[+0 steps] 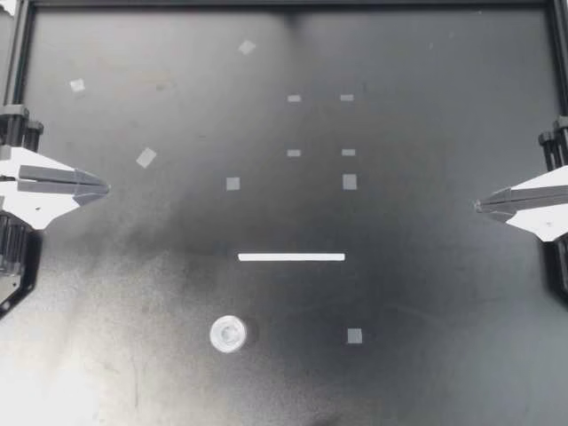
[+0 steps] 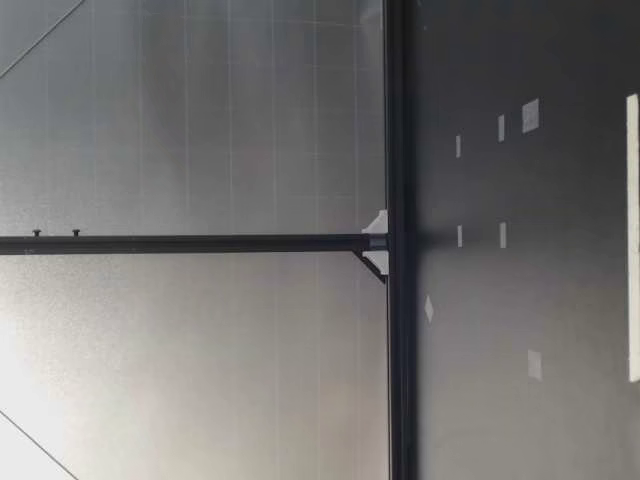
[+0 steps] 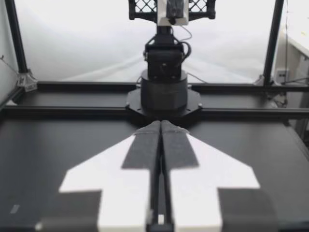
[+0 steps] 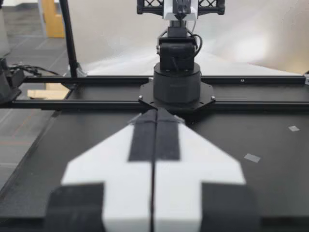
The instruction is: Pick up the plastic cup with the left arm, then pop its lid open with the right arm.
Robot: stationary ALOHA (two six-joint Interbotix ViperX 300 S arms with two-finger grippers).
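Cup (image 1: 228,335), round and translucent

I'm seeing my left gripper (image 1: 105,188) sitting at the left edge of the table (image 1: 426,373) and my right gripper (image 1: 477,205) at its right edge, well apart. The tape strip (image 1: 291,257) is lying between them, the round cap (image 1: 227,334) resting near its left end.

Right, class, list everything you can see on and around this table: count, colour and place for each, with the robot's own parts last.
Table: one, black, under everything.
White strip: one, white, flat at mid-table.
Round clear object: one, transparent, near the strip, touching nothing.
Tape squares: ten, pale grey, scattered over the table.
Left hand: one, white and grey, shut, empty, at the table's left edge.
Right hand: one, white and grey, shut, empty, at the right edge.
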